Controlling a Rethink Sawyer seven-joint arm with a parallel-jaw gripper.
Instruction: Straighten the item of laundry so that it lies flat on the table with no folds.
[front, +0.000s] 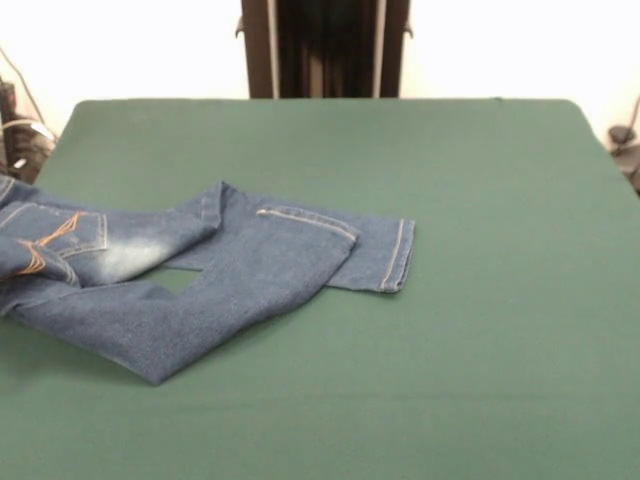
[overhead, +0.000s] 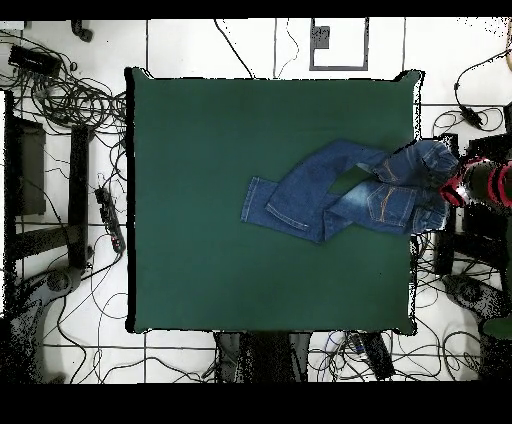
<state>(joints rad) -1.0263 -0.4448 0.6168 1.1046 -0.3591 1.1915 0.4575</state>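
The item of laundry, a small pair of blue jeans (front: 200, 275), lies crumpled at the left of the green table (front: 450, 350). Its two legs cross, one folded over the other, with a hem (front: 395, 255) pointing toward the middle. The orange-stitched pocket (front: 60, 235) and waist bunch up at the picture's left edge. From overhead the jeans (overhead: 340, 190) reach the table's (overhead: 200, 200) right edge. There my red and black gripper (overhead: 452, 188) sits over the waist end. Whether it holds the cloth is unclear. The front view does not show the gripper.
Tangled cables (overhead: 70, 95) and a power strip (overhead: 112, 215) lie on the floor left of the table in the overhead view. More cables (overhead: 470, 115) and dark gear sit beyond its right edge. Most of the green cloth is bare.
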